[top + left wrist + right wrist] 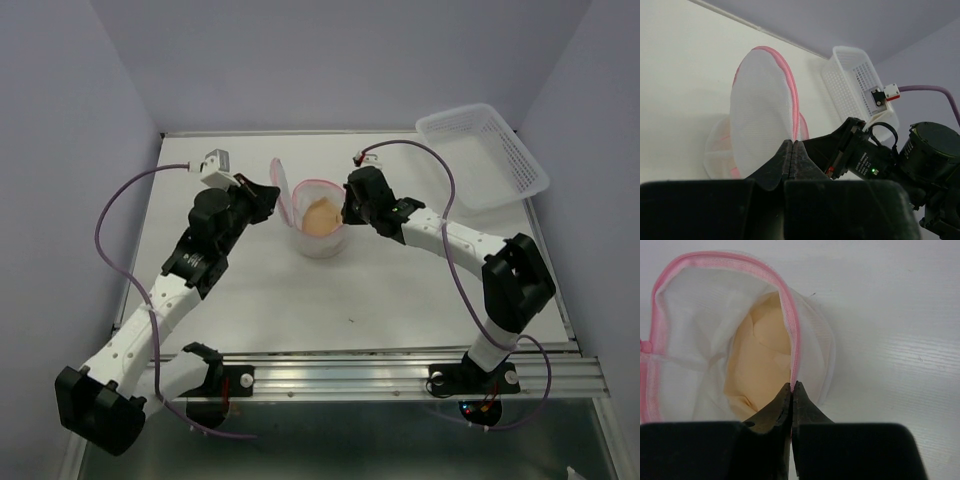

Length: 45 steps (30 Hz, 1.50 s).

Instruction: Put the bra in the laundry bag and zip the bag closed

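Left gripper: jaws pressed together, pinching the pink edge of the lid and holding it upright at the left side of the laundry bag.
Right gripper: jaws pressed together, pinching the pink zipper rim at the right side of the laundry bag's mouth.
Bra: inside the laundry bag, a crumple of peach fabric below the rim, seen through the open mouth and through the mesh.
Laundry bag: stands upright on the table between the two grippers, mouth facing up.
Basket: white slotted plastic, well apart to the far right of the laundry bag; it has no part in this step.
Step in hand: judged to be the closing. The bra is in, the lid is not yet down and the zip is not yet run.
How to do it well: the right pinch should anchor the mouth rim without dragging it, so the bag neither tips nor collapses. The left should swing the lid down over the mouth until both pink edges meet evenly.
Watch: no bra fabric should lie between the two zipper edges, so any raised fold needs pressing down first.
Zipper slider: not clearly seen in these views. It needs locating before either pinch is released, and one pinch should hold the rim taut against the pull.
Risk: soft mesh is likely to buckle under a sideways tug, so short, low pulls along the rim suit it better.
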Available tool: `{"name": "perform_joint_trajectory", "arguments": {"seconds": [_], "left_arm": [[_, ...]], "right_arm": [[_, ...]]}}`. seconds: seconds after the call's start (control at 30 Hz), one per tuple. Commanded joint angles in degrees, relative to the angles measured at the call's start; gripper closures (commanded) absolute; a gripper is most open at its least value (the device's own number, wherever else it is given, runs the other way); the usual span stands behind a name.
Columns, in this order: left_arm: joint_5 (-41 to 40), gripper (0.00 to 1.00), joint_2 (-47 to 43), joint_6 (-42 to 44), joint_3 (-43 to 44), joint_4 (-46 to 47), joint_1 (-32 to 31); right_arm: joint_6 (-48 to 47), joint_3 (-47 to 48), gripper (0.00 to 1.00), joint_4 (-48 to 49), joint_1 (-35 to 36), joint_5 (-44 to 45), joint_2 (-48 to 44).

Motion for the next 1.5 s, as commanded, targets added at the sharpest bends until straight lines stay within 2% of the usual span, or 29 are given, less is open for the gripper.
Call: {"name": "perform_joint_trajectory", "arguments": {"seconds": [0.0,0.17,0.3,0.43,0.47,0.53,0.7,0.83,0.97,1.03,1.13,1.27,1.33,1.47], "left_arm": [[-4.95,1.00,3.82,5.95,6.79,-3.08,-5.23],[-6.54,1.00,11.02,8.50,12.69,-9.06,-8.77],[-5.23,0.98,14.72,8.42,14.71,-8.45,-11.23],[-2.86,0.34,17.10,9.03,16.47,-8.54,-12.81],[-2.33,0.24,16.93,9.29,16.30,-8.45,-12.81],[0.47,0.18,16.14,10.35,15.43,-7.40,-12.99],[-0.30,0.01,14.65,11.05,14.63,-6.17,-13.17],[-7.04,0.01,10.70,9.92,12.70,-7.22,-13.17],[-10.58,0.01,7.44,7.11,9.89,-12.75,-11.77],[-9.10,0.01,5.77,7.01,5.68,-12.59,-9.58],[-0.60,0.01,1.65,6.23,-0.90,-10.92,-4.41],[5.48,0.01,-0.03,1.13,-8.56,-8.64,1.49],[5.85,0.01,0.14,-3.16,-11.37,-8.45,3.09],[10.93,0.04,-0.03,-3.19,-15.78,-1.44,4.06]], "right_arm": [[0.34,0.78,0.99,1.20,0.59,-0.88,-2.43],[0.60,-0.63,0.99,3.04,0.59,-4.91,-3.49],[1.04,-2.21,0.99,4.80,0.59,-6.86,-4.19],[2.18,-3.71,0.99,6.03,0.59,-7.12,-4.90],[2.18,-3.71,0.99,6.30,0.59,-7.12,-4.98],[2.53,-4.41,0.99,6.56,0.59,-7.56,-5.07],[2.97,-5.20,0.99,7.09,0.59,-6.51,-5.77],[4.73,-6.69,0.99,7.44,-0.02,-7.03,-6.21],[6.22,-7.84,0.99,7.79,-0.55,-7.73,-6.13],[6.58,-8.10,0.99,7.97,-1.08,-8.52,-6.04],[7.01,-8.89,0.99,8.23,-1.08,-9.14,-6.21],[7.19,-9.51,0.99,8.50,-1.08,-9.41,-6.83],[7.19,-9.77,0.99,8.50,-1.08,-9.41,-7.00],[6.58,-10.04,0.99,8.41,-1.61,-9.50,-7.27]]}}
